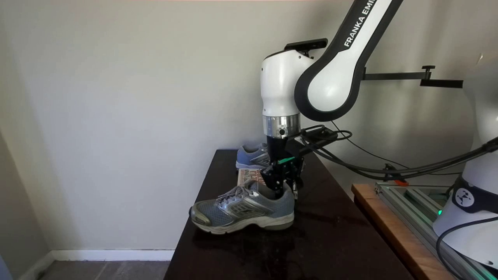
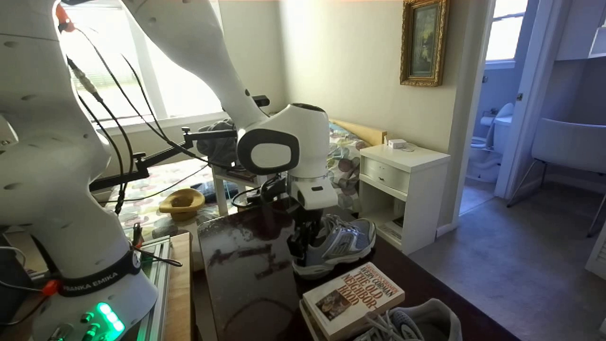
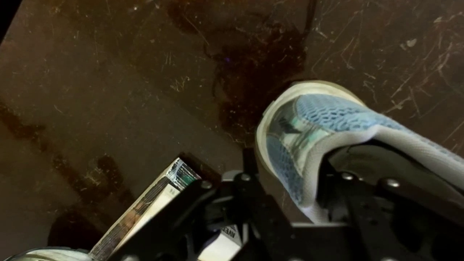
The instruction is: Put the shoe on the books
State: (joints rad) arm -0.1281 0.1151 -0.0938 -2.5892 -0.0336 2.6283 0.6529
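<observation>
Far on the tabletop (image 2: 246, 284) in an exterior view, past the books (image 2: 354, 299), the shoe (image 2: 342, 244) sits with my tool (image 3: 288, 172) astride its heel, jaws parted, gripping nothing. I expect a light, soft-sided shoe; the stiffer heel should pinch surest.

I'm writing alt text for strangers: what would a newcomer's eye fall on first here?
Probably the big white robot arm over the dark table, its gripper straddling the opening's rim near the heel of a grey sneaker. Next, likely, the books, whose top one reads THE OLD NEIGHBORHOOD in reddish letters in an exterior view. They lie between that shoe and a second sneaker.
</observation>
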